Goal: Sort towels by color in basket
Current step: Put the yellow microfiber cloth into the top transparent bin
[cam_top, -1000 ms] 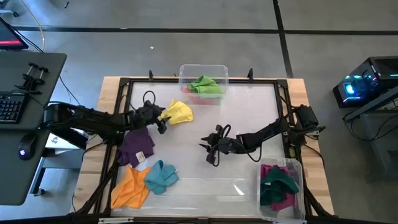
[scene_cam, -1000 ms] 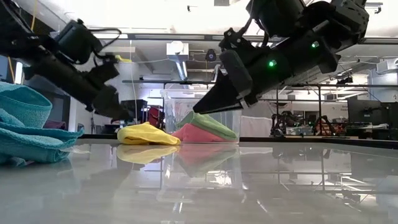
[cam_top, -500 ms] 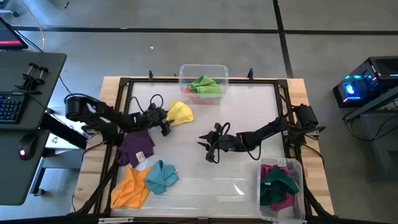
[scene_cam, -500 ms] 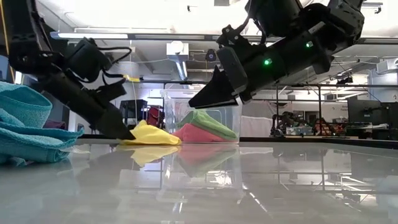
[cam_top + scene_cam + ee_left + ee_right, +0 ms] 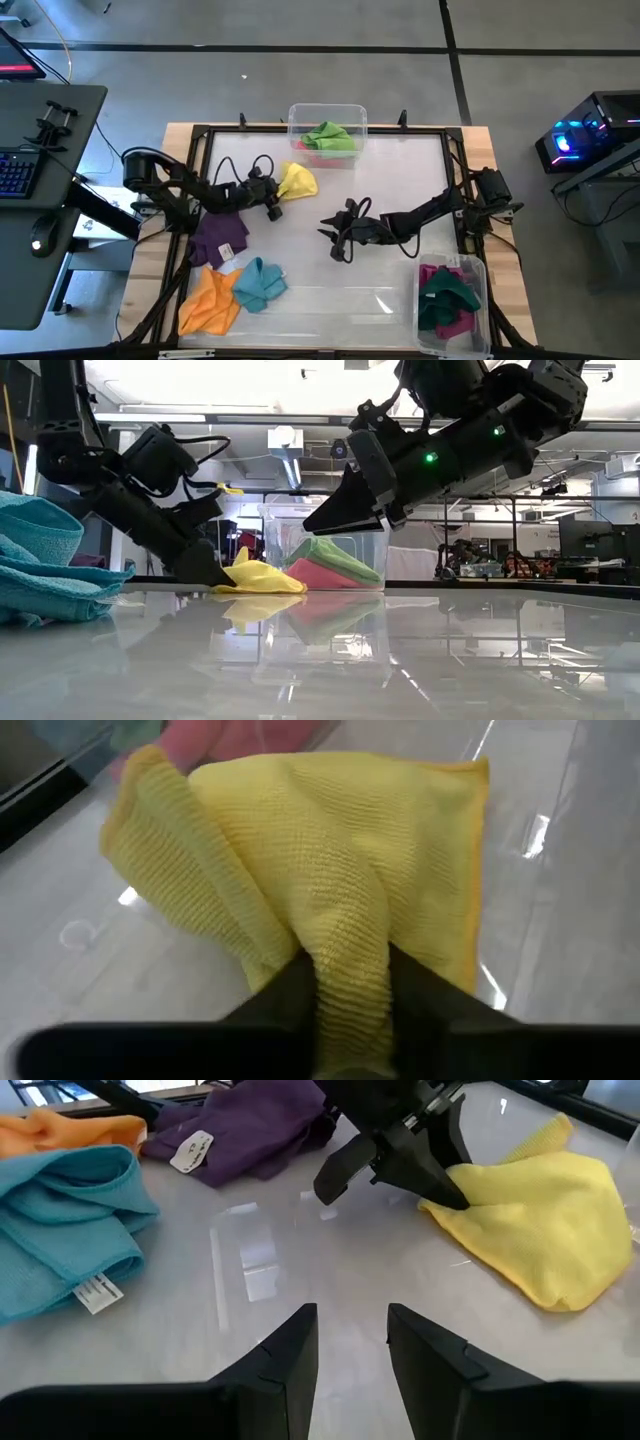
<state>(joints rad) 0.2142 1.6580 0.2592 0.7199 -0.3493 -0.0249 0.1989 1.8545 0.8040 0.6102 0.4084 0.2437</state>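
left gripper (image 5: 274, 203) pinched onto yellow towel (image 5: 297, 181) | towel sits just short of the clear bin (image 5: 327, 112) | right gripper (image 5: 334, 238) spread, empty, farther off

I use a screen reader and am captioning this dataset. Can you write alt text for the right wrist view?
The left gripper pinches the edge of a crumpled yellow cloth towel on the glossy white table. Beyond lie a purple towel, a folded teal towel and an orange one; the right gripper's open fingers frame the foreground.
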